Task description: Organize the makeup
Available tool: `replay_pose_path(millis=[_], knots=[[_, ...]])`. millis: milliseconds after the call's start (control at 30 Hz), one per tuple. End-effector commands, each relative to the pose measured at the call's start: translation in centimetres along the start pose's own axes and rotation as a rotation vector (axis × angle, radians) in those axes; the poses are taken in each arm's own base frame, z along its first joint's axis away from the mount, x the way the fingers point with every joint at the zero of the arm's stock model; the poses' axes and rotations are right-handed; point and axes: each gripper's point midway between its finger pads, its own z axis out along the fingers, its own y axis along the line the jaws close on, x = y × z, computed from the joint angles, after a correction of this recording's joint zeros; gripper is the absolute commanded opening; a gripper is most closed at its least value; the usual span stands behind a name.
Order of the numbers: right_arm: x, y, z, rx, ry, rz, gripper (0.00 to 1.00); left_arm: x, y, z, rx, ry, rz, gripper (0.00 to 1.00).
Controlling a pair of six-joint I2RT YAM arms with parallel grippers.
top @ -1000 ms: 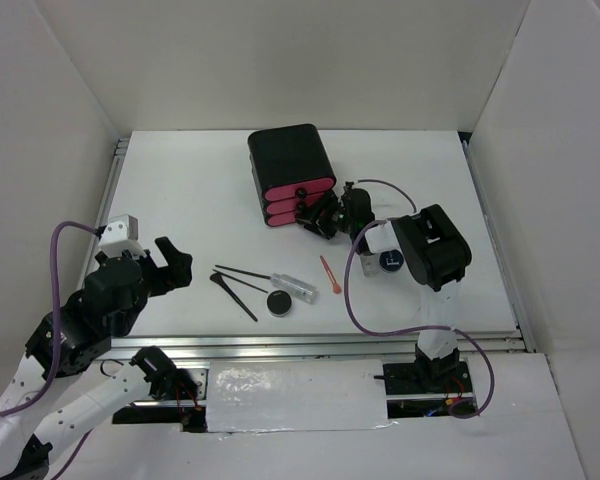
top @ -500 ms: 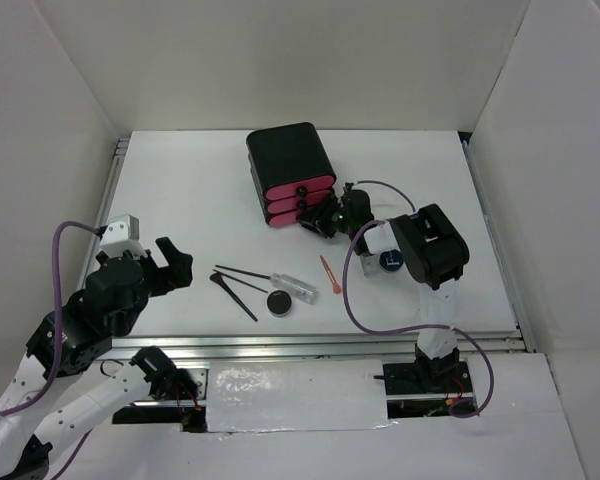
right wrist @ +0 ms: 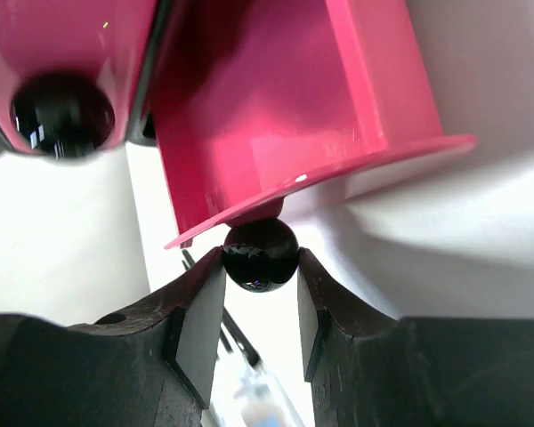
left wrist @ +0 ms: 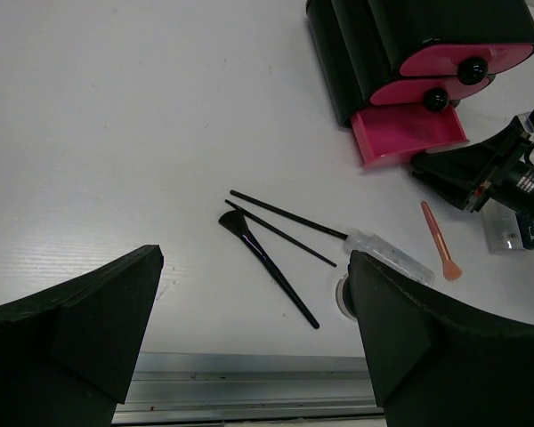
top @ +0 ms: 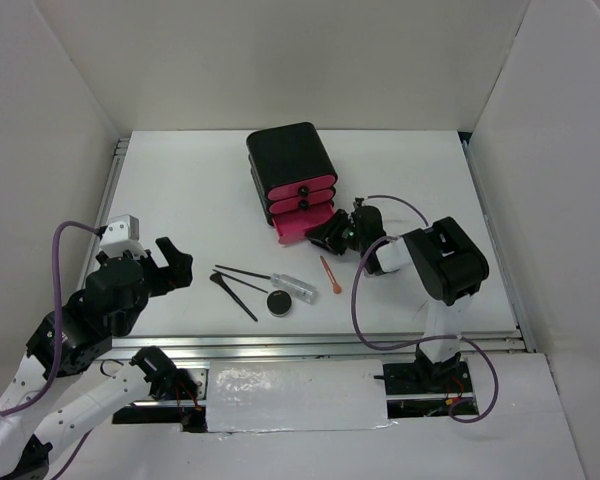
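Note:
The makeup lies at the table's front middle: two thin black brushes (top: 235,285), a round black compact (top: 278,303), a clear tube (top: 298,286) and an orange-pink stick (top: 329,274). They also show in the left wrist view: brushes (left wrist: 271,267), tube (left wrist: 387,253), stick (left wrist: 439,240). A small clear item with a dark blue part (left wrist: 516,236) lies behind the right gripper. My right gripper (top: 327,236) (right wrist: 260,267) is shut on the black knob (right wrist: 260,253) of the bottom pink drawer (right wrist: 285,116), which stands pulled out. My left gripper (top: 168,266) (left wrist: 254,258) is open and empty, left of the brushes.
The black chest (top: 288,160) with pink drawers stands at the back middle; its upper two drawers (left wrist: 445,76) are shut. The open drawer (top: 300,225) looks empty. White walls enclose the table. A metal rail (top: 280,345) runs along the front edge.
My right gripper has drawn back toward the front with the knob, and the bottom drawer has slid out of the chest. The left arm has not moved.

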Motion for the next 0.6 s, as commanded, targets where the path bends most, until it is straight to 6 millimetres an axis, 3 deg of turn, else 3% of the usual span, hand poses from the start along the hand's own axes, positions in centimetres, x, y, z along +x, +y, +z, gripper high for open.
replay_pose_path(millis=[0, 67, 100, 133, 167, 233, 467, 567], knots=[[-1.4, 3.6, -1.9, -0.095, -0.074, -0.076, 0.32, -0.5, -0.4, 0.2, 0.016, -0.021, 0.011, 1.00], [-1.2, 3.7, -2.4, -0.095, -0.061, -0.088, 0.41, -0.5, -0.4, 0.1, 0.015, -0.022, 0.010, 0.99], [-1.1, 3.8, -2.4, -0.095, -0.055, -0.109, 0.54, -0.6, -0.4, 0.1, 0.017, -0.024, 0.008, 0.99], [-1.0, 3.9, -2.5, -0.088, -0.044, -0.113, 0.61, -0.6, -0.4, 0.1, 0.019, -0.026, 0.006, 0.99], [-0.9, 4.1, -2.5, -0.092, -0.033, -0.137, 0.82, -0.6, -0.4, 0.1, 0.018, -0.026, 0.006, 0.99], [-0.8, 4.8, -2.9, -0.097, -0.022, -0.161, 1.00, -0.6, -0.3, 0.1, 0.014, -0.026, 0.005, 0.99], [0.7, 7.7, -5.6, -0.106, -0.005, -0.344, 1.00, -0.7, -0.3, -0.1, 0.020, -0.032, 0.001, 0.99], [2.9, 8.4, -6.7, 0.003, 0.029, -0.518, 1.00, -0.6, -0.4, 0.0, 0.020, -0.027, 0.006, 0.99]])
